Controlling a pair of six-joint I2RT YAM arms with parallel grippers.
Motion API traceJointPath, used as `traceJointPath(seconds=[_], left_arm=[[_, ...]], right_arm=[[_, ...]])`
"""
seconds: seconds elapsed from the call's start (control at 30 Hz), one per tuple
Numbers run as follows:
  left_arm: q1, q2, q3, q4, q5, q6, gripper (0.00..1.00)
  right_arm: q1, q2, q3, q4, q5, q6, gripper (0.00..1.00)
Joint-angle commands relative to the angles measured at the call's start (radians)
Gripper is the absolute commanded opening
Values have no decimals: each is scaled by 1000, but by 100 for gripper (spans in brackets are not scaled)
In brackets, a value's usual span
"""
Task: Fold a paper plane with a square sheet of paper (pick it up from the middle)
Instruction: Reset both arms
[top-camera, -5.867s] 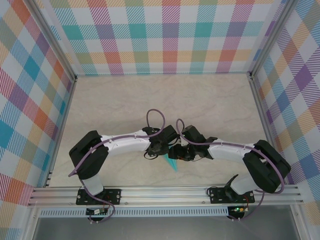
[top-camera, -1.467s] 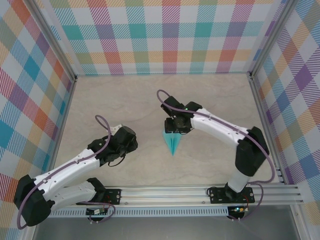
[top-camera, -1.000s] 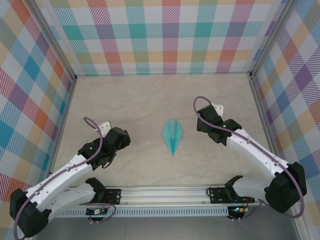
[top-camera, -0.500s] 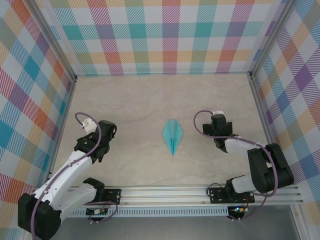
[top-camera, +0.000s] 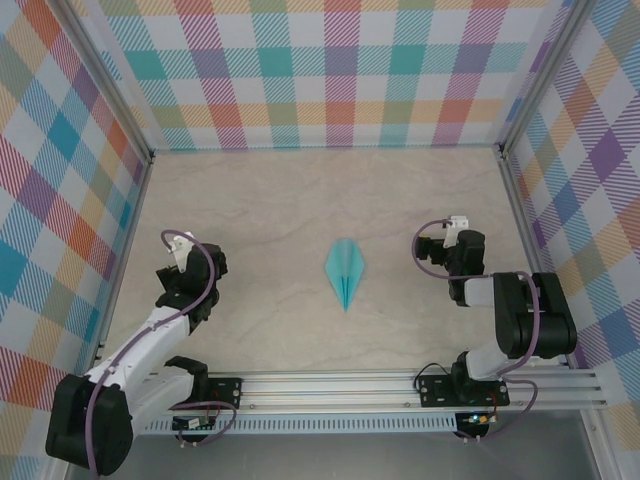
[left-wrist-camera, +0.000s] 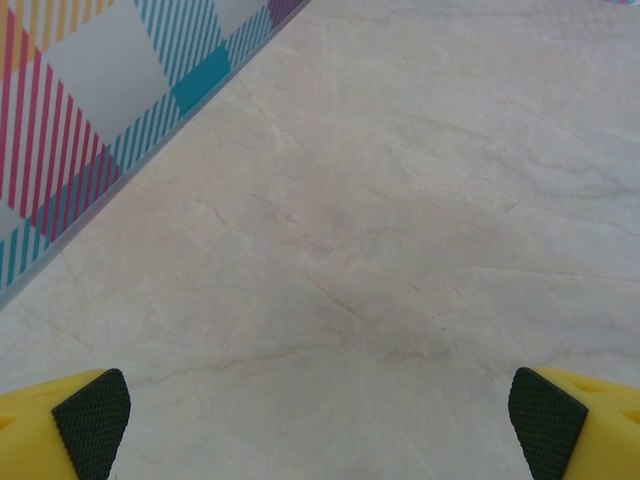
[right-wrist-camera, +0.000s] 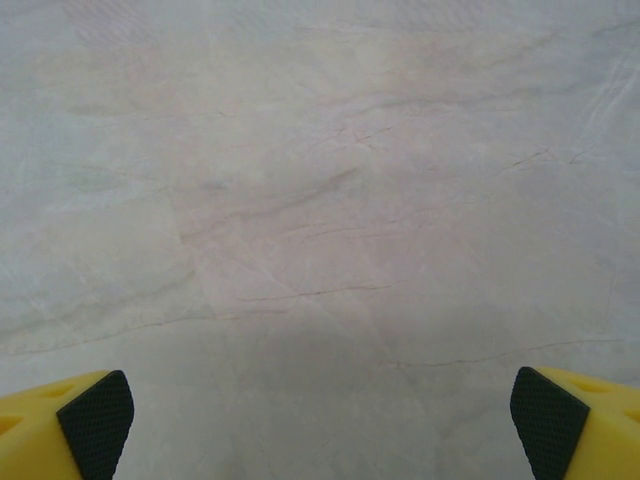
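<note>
The left gripper (left-wrist-camera: 320, 428) stood spread wide and empty, its yellow fingers (left-wrist-camera: 40, 425) cut off at the bottom corners of its wrist view. The right gripper (right-wrist-camera: 320, 425) was just as wide and empty, over bare marbled table (top-camera: 250, 200). A strip of the checked wall (left-wrist-camera: 90, 110) ran past the left one.

Between the two arms, well apart from both, the paper plane (top-camera: 345, 272) lay flat mid-table. It was a slim light-teal dart with a darker centre crease, its long point towards the arms' bases.

From above, the fingertips were hard to make out under the wrists and purple cables.

A second and a half before, the right gripper had been at the plane's far end. Since then both arms had drawn back to their sides, and the plane had not shifted.
</note>
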Motion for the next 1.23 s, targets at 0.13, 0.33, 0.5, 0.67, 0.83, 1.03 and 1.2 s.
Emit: traceJointPath(seconds=[0.13,0.33,0.5,0.67,0.83,1.03,1.2], left_arm=[[38,166,-85,419,34,158,100],[152,327,-54,618,248,161,100],[191,421,-12,694,377,200,100],[202,590,-54,953,525,268,100],[203,590,-39,911,522,263,100],[183,592,-33,905,492,279,100],[182,591,-34,908,494,282,100]], right_arm=[[-1,-3,23,55,-50,19,100],[-1,-3,25,50,-52,20,100],[-1,-4,25,49,-53,19,100],[-1,-4,27,49,-54,19,100],[-1,-3,26,47,-52,20,100],[-1,-3,28,44,-54,20,100],[-1,-4,26,47,-54,19,100]])
